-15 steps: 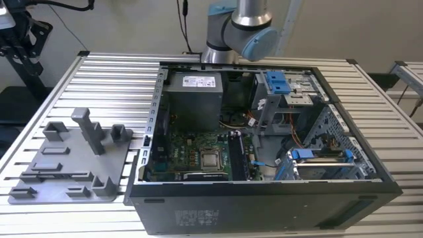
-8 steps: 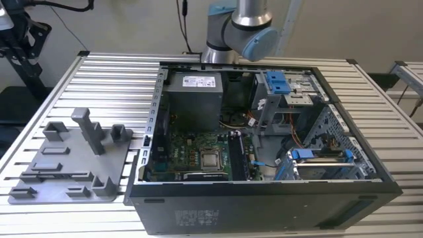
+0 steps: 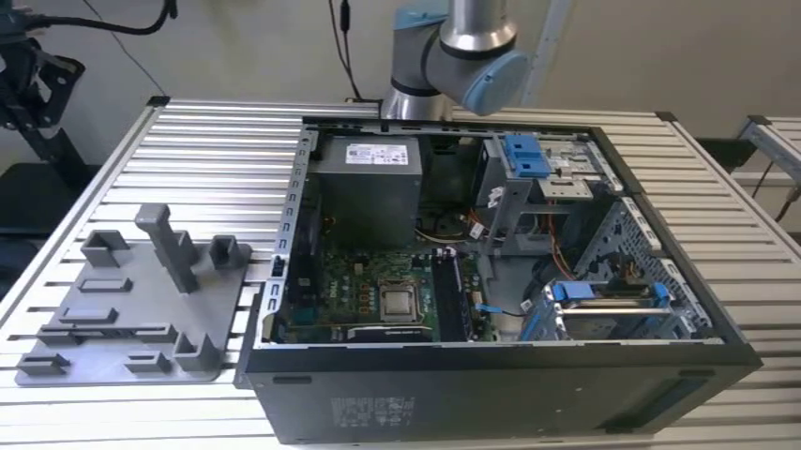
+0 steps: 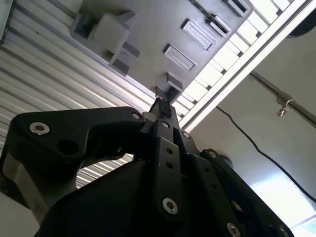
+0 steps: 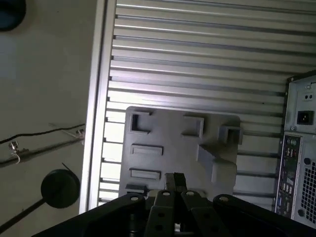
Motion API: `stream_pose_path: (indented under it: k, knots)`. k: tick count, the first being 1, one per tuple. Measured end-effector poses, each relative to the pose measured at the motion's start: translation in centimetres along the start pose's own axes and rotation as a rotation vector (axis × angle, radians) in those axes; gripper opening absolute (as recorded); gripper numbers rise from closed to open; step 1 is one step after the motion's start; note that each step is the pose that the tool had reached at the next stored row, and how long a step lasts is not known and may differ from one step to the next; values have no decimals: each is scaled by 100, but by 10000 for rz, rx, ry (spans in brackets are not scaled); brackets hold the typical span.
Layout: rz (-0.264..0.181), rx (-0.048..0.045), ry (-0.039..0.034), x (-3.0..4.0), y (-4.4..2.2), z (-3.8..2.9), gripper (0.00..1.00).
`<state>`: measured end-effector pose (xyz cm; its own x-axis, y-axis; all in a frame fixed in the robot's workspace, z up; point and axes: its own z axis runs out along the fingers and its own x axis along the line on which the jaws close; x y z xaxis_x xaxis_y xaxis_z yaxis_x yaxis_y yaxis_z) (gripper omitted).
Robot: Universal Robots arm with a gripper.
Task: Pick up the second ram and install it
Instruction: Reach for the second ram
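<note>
In both wrist views the gripper (image 5: 175,181) (image 4: 161,106) has its fingertips pressed together with nothing between them. It is aimed at the grey fixture tray (image 5: 168,143), which lies on the slatted table (image 3: 213,150) just beside the open computer case (image 3: 501,366). Inside the case, note the memory slots (image 3: 451,292) next to the processor socket (image 3: 400,302). Long dark strips stand there; you cannot tell whether the second ram is among them.
</note>
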<state>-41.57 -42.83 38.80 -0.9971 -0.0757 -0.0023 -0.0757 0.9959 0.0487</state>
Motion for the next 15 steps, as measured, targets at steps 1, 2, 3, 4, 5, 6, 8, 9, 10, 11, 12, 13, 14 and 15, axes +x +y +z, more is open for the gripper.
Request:
stream_pose_path:
  k: [1,2,3,4,5,6,8,9,10,11,12,13,14,15]
  knots:
    - [1,-1,10,2,-32,0,11]
    - [2,-1,20,5,-64,0,11]
    - [1,-3,29,7,-96,1,11]
    - [2,-4,38,10,-131,1,11]
    - [2,-4,48,12,-165,1,11]
    - [3,-5,60,15,-201,0,11]
    - [5,-7,82,20,-275,-1,11]
    - [4,-7,93,22,-310,-1,11]
    - [5,-8,102,25,-346,-2,11]
    - [5,-9,111,27,-381,-2,11]
    - [5,-10,119,29,-417,-2,11]
    - [6,-10,128,31,-451,-2,11]
    - [7,-11,138,32,-485,-3,11]
    - [8,-11,149,32,-519,-4,11]
